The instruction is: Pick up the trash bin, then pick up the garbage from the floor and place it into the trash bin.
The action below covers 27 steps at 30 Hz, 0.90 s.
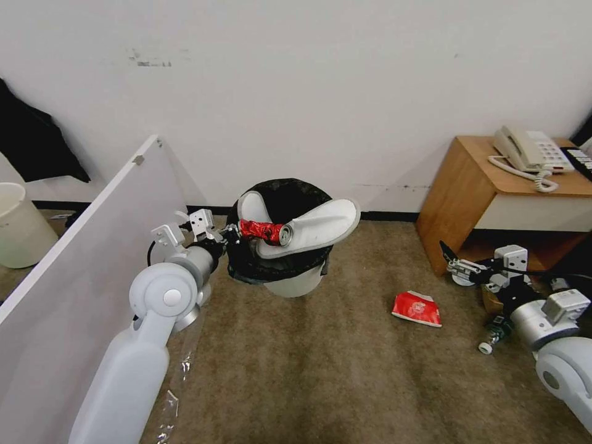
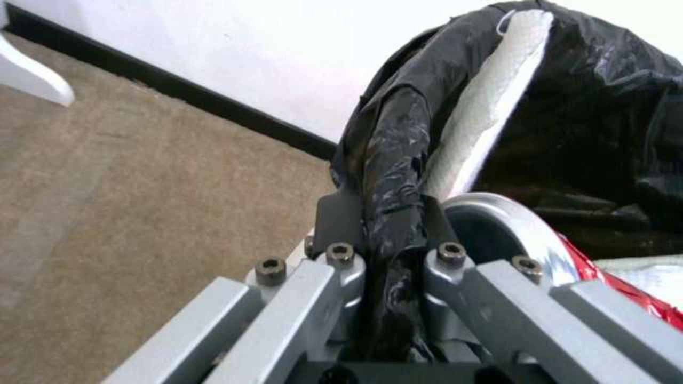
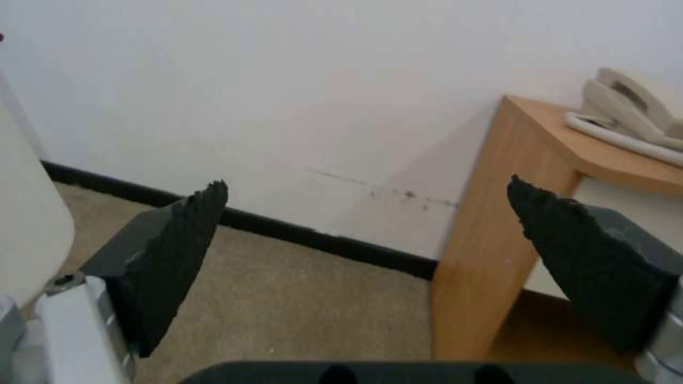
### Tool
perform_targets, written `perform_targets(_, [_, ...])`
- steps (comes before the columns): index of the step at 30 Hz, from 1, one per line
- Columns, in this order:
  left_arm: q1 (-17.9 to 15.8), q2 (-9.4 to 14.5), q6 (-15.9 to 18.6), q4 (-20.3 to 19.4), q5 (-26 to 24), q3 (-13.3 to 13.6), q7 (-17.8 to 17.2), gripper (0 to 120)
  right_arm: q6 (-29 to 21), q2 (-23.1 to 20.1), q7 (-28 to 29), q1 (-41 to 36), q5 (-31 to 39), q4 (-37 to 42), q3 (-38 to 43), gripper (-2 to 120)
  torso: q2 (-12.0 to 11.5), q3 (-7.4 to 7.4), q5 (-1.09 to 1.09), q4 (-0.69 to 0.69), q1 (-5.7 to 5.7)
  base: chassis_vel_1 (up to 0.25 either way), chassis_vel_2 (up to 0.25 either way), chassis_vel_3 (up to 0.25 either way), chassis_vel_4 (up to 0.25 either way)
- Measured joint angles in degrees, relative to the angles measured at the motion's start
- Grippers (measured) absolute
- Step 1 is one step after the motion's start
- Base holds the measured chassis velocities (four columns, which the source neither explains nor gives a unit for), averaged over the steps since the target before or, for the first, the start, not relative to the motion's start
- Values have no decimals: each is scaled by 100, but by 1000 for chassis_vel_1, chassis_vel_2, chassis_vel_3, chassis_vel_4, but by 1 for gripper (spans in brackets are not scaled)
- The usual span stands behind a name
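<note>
The left gripper (image 2: 388, 224) holds the trash bin (image 1: 285, 246) off the floor (image 1: 320, 370), jaws closed on its rim, while the red cup (image 1: 418, 308) lies flat just left of the right gripper (image 1: 453, 259), whose jaws are open.

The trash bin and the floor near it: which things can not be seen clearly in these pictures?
- Head view: the trash bin inside is covered by two slippers and the can.
- Head view: the bottle is partly behind the right arm; right end effector open.
- Left wrist view: the left end effector, shut on the bin's bag-covered rim, blocks the bin's side.
- Head view: the print on the red cup is too small.
</note>
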Motion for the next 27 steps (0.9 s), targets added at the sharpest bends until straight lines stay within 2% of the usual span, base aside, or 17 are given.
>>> perform_targets(27, [-39,-52,-13,66,27,8,43,4,47,66,8,186,34,-106,-154,100,0,0,0,1,1,-2,-2,-1,-1])
